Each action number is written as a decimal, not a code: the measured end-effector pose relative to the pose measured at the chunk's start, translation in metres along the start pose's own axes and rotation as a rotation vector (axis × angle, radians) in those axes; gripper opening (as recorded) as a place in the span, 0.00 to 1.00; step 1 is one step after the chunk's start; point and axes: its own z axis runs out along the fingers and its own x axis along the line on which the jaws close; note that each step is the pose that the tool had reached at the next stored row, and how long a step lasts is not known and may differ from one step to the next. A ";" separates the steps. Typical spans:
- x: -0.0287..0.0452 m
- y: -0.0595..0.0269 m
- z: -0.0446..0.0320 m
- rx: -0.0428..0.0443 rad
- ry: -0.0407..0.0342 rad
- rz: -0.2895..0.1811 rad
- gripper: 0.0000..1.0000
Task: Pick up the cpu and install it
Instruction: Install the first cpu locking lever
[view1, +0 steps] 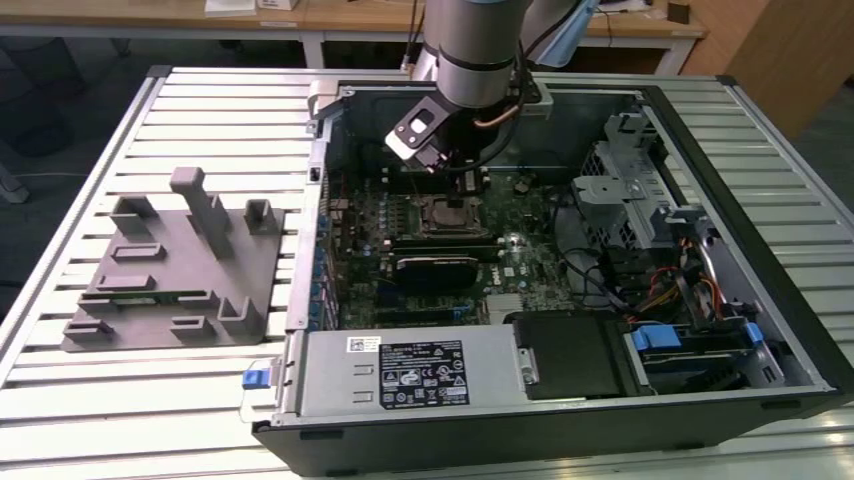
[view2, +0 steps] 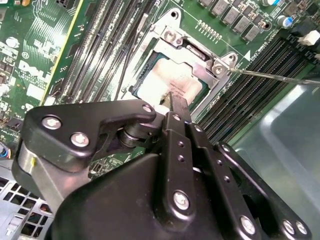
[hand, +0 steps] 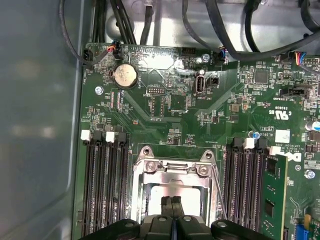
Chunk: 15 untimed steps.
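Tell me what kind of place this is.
Probably a robotics lab or workshop bench rather than a home. An opened desktop computer case lies on a slatted metal table, a robot arm reaches down into it, and wooden desks stand behind.

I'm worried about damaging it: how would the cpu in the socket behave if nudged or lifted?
The cpu looks like a thin flat metal-topped plate, so it is probably stiff and light. Its smooth top may be slippery. Lying flat within the socket, it likely won't slide or tip under the gripper.
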 end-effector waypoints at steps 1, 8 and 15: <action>0.0000 0.0000 -0.0005 0.0000 0.0001 0.000 0.11; 0.0001 0.0000 -0.0040 -0.0002 0.0003 0.000 0.11; 0.0001 0.0000 -0.0104 -0.0002 0.0000 0.000 0.11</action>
